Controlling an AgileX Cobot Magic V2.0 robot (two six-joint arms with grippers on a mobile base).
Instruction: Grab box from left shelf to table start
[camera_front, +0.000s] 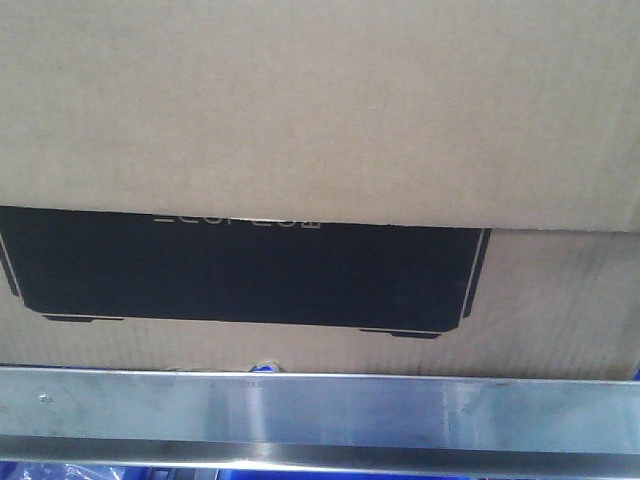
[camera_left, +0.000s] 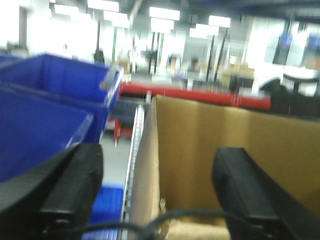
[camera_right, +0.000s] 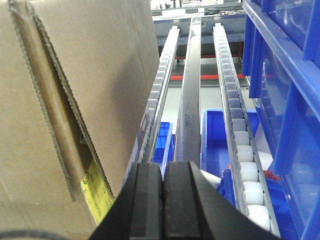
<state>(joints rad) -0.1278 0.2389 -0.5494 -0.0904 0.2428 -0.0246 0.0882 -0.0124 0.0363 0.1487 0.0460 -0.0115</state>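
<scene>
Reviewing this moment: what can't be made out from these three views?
1. Lettering on the box: front view, upper part hidden by an overhanging cardboard edge.
2. Box outline: front view, cut off at the left, top and right edges.
3. Left gripper: left wrist view is blurred; contact with the box cannot be told.
4. Yellow label: right wrist view, too small to read.
5. Table: in no view.

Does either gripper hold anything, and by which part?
Nothing is held. The left gripper is open astride an edge of the box; the right gripper is shut, empty.
</scene>
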